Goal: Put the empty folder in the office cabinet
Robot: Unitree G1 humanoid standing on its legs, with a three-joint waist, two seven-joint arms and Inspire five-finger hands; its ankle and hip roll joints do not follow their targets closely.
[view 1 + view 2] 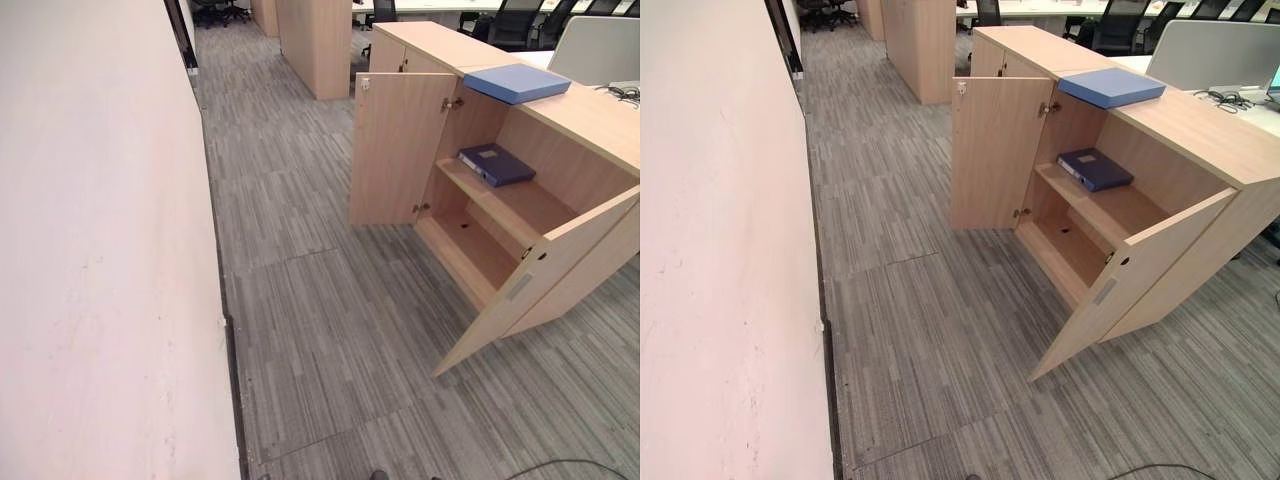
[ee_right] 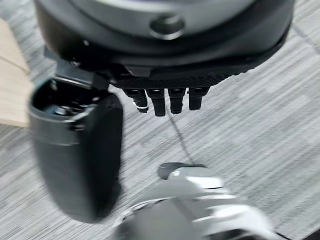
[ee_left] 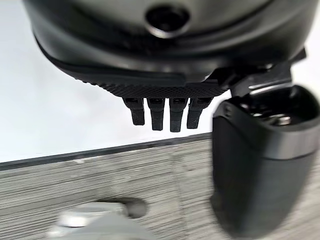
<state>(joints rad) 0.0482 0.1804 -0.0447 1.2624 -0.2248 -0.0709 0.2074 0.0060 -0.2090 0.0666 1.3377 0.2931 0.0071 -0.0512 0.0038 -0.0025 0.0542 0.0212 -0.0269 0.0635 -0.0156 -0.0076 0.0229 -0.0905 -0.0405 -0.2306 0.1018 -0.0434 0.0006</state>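
step: approach | my left hand and right hand slack-fingered, empty | light-blue folder far beyond fingers, atop cabinet | next: walk up, grasp it

Even, bright office light all over, no harsh glare. The pale wooden cabinet throws only a soft shadow inside its shelves. Head views are crisp but bend a bit at the edges. Both wrist views are smeared; the grey striped carpet looks blurry.
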